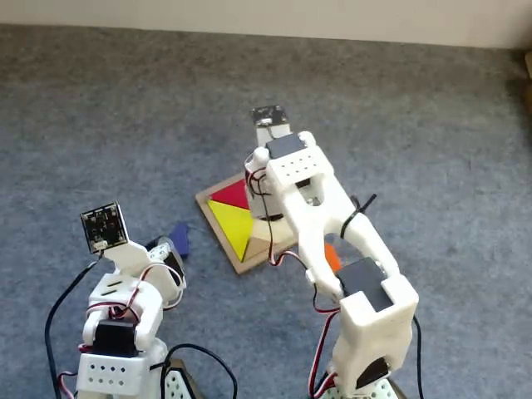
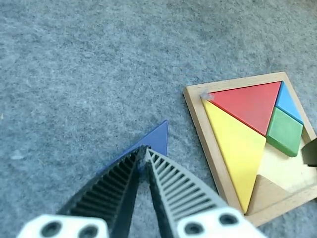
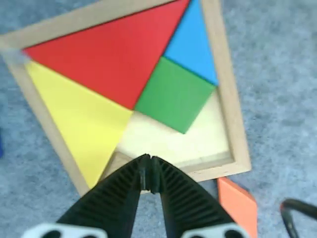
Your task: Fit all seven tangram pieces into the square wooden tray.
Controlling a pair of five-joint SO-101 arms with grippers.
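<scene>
Five pieces seated in wooden tray; bare tray floor shows beside green square. High view: dark blue triangle on worktop at tray's 9 o'clock, orange piece at 4 o'clock. Left tool closed or nearly so, tips on the triangle's edge; true grip or mere contact, can't tell. Right tool closed, empty, tips at tray rim.

Risks, my read:
- Flat triangle skids on the nap instead of lifting.
- Right arm over tray blocks delivery; arms clash.
- Closed tips catch rim, shove tray, unseat pieces.

Right arm overhangs the tray; carpet beyond lies open.
</scene>
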